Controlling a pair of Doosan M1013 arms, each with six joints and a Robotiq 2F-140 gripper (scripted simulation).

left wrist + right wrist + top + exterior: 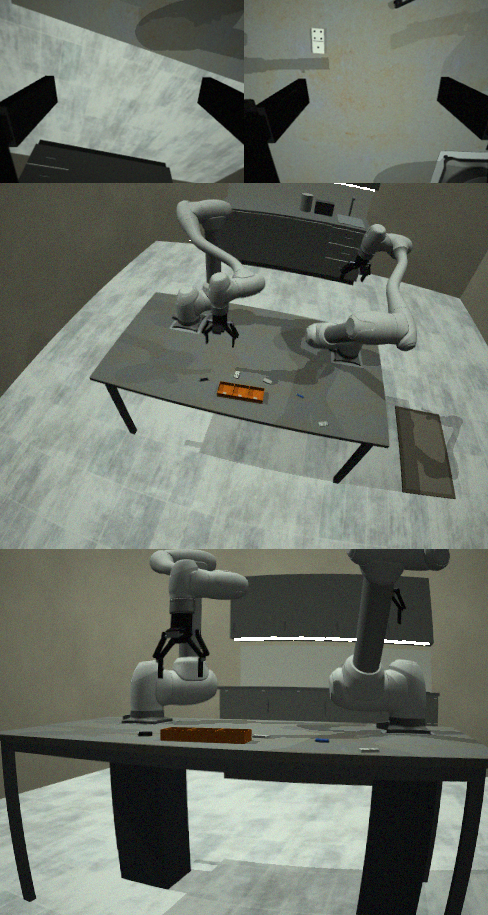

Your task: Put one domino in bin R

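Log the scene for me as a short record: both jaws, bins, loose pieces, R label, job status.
Left jaws: open, off the table's far side
Right jaws: open, empty, above the table
Orange bins: three in a row, apparently flat
Pipped domino: behind the bins, outside
Other white pieces: two, outside
Blue piece: outside
Dark piece: outside
R label: unreadable
Job status: no domino visibly binned
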